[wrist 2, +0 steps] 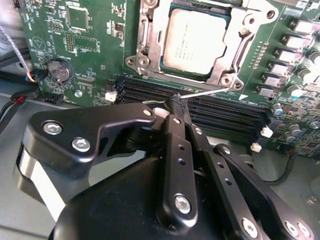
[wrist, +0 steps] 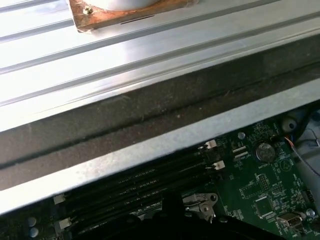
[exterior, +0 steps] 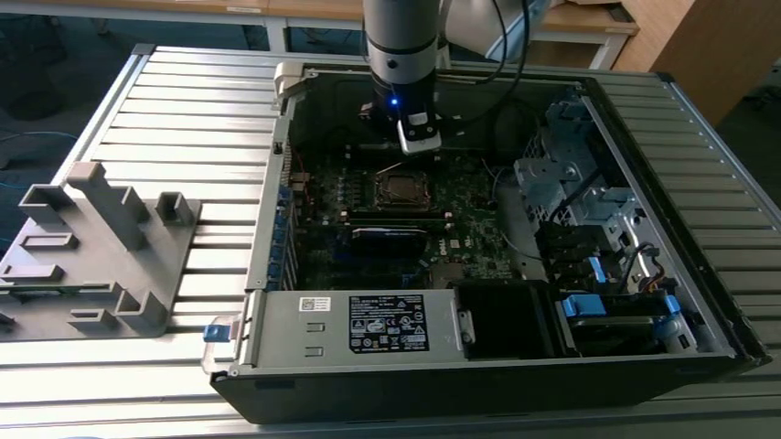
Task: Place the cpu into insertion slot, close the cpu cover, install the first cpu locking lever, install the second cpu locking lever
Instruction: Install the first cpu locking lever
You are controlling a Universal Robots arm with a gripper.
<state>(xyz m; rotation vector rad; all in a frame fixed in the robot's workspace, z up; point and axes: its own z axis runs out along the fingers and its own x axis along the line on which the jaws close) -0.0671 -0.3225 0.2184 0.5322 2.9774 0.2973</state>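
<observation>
Pincer pinches locking lever beside covered, print-topped cpu.

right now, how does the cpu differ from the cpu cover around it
The cpu is a solid square plate with a dull top; the cpu cover is a shinier open frame. The cpu lies inside the window, the cpu cover down around its edges. Both are flat, metal and square.

Exterior view looks down; both wrist views (close) share the motherboard.
</observation>
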